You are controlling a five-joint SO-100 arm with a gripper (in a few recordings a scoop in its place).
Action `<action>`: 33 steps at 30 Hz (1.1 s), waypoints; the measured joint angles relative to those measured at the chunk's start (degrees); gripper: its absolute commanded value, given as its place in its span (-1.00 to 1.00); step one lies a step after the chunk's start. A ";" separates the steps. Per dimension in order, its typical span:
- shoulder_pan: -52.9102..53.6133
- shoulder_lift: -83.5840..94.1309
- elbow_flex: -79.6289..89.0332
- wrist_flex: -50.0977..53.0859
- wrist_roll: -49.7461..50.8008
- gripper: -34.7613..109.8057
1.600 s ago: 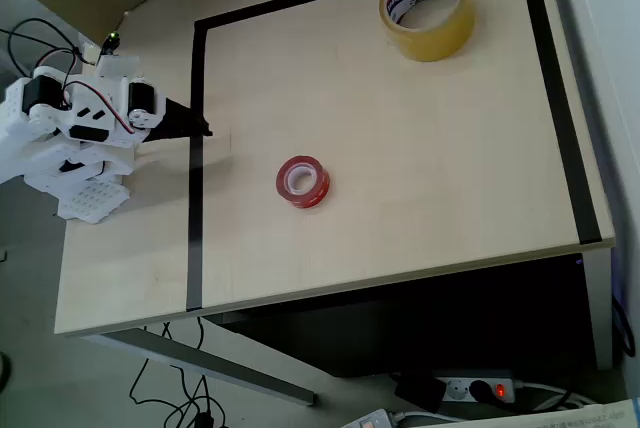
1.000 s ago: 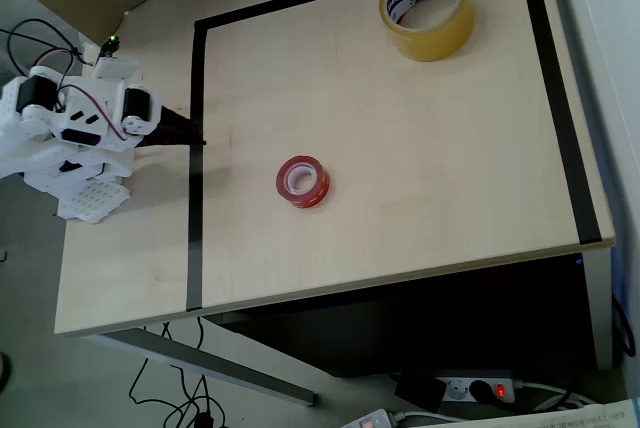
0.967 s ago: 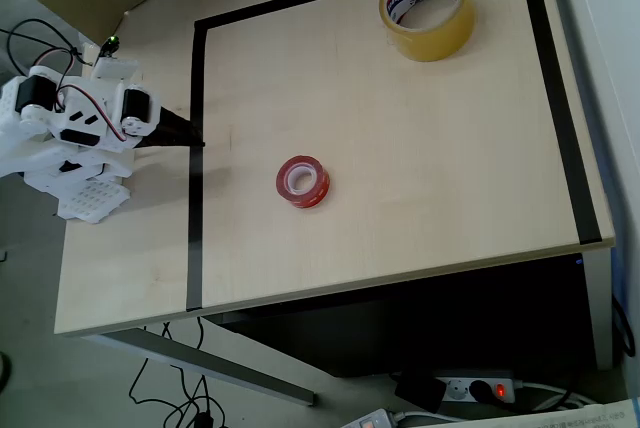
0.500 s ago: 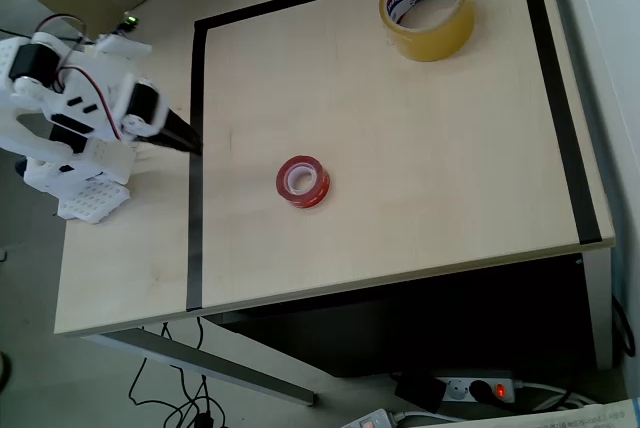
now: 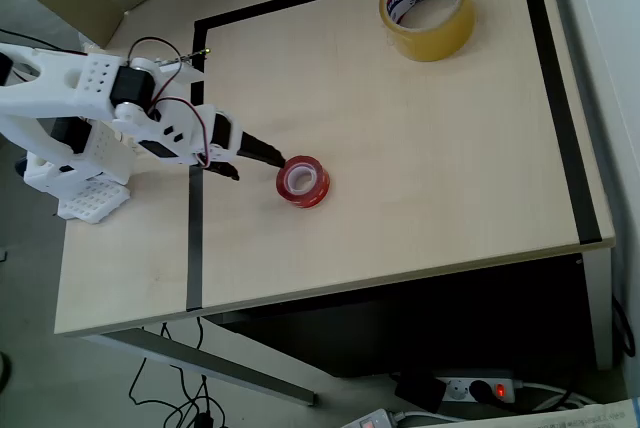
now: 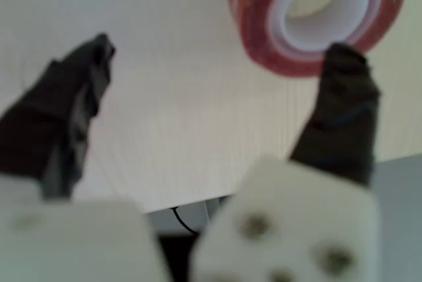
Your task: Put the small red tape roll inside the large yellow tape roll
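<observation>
The small red tape roll (image 5: 303, 181) lies flat near the middle of the light wooden table (image 5: 420, 168). In the wrist view the small red tape roll (image 6: 316, 12) sits at the top right, its white core facing up. My gripper (image 5: 260, 167) reaches in from the left and stands open just left of the roll. Its upper black finger (image 5: 262, 152) has its tip at the roll's left rim. In the wrist view the gripper (image 6: 221, 51) is wide open, and the right finger (image 6: 343, 111) overlaps the roll's near rim. The large yellow tape roll (image 5: 435, 43) stands far off at the back right corner.
Black tape lines (image 5: 195, 208) frame the work area on the table. The arm's white base (image 5: 75, 163) sits outside the left line. The table's front edge (image 5: 400, 273) drops to a floor with cables and a power strip (image 5: 480, 388).
The arm has swung out from beside the left tape line across it to the red roll. Its fingers, together before, now stand apart.
</observation>
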 measured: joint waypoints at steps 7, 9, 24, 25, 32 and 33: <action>-0.09 -3.96 -1.49 -2.55 -0.79 -0.02; -0.09 -5.36 -1.67 -2.90 -0.88 -0.02; 3.25 -15.47 -4.66 -6.94 -0.79 -0.17; 3.25 -16.35 -5.45 -7.21 -0.79 -0.20; 3.96 -22.41 -13.18 -7.38 -0.79 -0.52; 3.96 -22.50 -13.71 -7.21 -0.70 -0.52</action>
